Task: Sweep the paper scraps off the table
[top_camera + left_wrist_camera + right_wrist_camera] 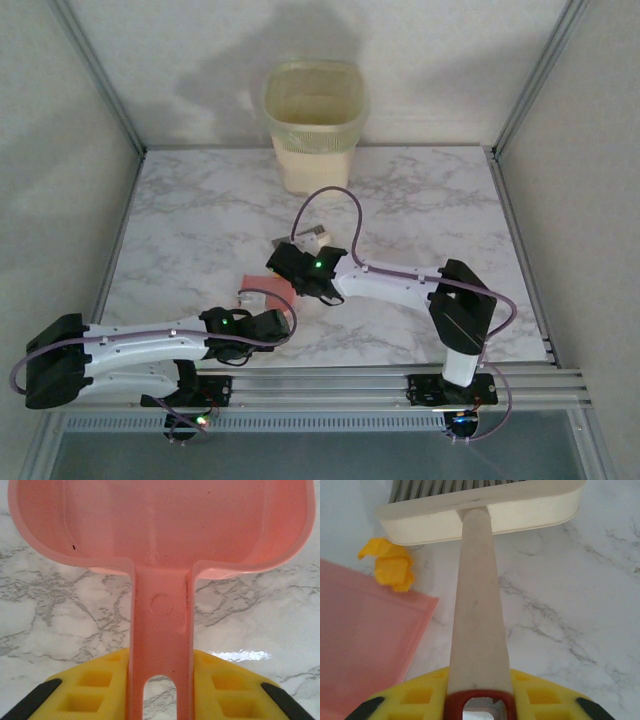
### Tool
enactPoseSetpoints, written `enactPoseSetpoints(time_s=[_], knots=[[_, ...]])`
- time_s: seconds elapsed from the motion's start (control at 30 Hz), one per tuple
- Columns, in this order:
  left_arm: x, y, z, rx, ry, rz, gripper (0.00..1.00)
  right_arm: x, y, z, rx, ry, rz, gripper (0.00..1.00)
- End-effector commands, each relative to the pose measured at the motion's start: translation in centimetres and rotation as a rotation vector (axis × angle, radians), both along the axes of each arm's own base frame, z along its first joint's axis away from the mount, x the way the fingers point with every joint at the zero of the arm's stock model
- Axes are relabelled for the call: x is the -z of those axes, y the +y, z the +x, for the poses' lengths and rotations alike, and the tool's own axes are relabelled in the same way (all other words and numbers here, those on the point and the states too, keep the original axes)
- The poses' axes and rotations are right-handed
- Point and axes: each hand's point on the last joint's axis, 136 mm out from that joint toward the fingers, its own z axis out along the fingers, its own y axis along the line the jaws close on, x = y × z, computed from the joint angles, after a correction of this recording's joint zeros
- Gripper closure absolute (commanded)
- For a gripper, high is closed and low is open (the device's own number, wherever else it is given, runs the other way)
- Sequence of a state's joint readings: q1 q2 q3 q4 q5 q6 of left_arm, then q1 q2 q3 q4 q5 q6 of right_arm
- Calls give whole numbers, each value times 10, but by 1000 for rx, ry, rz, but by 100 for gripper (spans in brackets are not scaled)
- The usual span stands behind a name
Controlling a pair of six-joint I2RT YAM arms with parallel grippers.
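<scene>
I think the job is nearly done. The desk (200,210) looks mostly clean from above, and I can spot just one of the paper scraps (392,566). It is a small crumpled orange-yellow bit at ten o'clock from my right pincer (477,700), just beside the lip of the pink dustpan (360,630) and by the brush (480,505) head (maybe touching). My right pincer is closed tight on the brush handle. My left pincer (160,692) is closed on the dustpan handle.

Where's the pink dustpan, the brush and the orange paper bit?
pink dustpan (161,600), left wrist view, top of its handle.
brush (477,585), right wrist view, middle of its handle.
orange paper bit (392,567), right wrist view, its crumpled middle.
</scene>
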State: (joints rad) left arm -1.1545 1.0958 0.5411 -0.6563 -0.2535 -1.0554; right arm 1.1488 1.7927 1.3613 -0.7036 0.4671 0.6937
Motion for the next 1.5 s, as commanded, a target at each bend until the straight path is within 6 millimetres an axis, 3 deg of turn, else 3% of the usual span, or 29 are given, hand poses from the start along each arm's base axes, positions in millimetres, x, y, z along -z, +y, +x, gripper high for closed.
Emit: enactPoseSetpoints(time_s=[0.0, 0.23, 0.4, 0.77, 0.97, 1.1, 1.3, 1.47], knots=[[9, 13, -1, -41, 5, 37, 100, -6, -5, -25, -71, 17, -27, 100], [13, 18, 1, -54, -9, 59, 100, -12, -13, -62, -135, 41, -22, 100], [16, 19, 2, -54, -21, 67, 100, -32, -22, -74, -124, 34, 73, 100], [1, 21, 18, -88, -179, 24, 100, -89, -80, -56, 67, -172, 209, 100], [-17, 19, 27, -96, -292, -23, 100, -128, -123, -47, 120, -313, 191, 100], [-31, 15, 32, -101, -355, -61, 100, -142, -143, -39, 135, -378, 151, 100], [-52, 7, 38, -94, -402, -68, 100, -138, -155, -19, 175, -447, 123, 100], [-76, -7, 40, -70, -410, -66, 100, -100, -164, 3, 238, -526, 8, 100]])
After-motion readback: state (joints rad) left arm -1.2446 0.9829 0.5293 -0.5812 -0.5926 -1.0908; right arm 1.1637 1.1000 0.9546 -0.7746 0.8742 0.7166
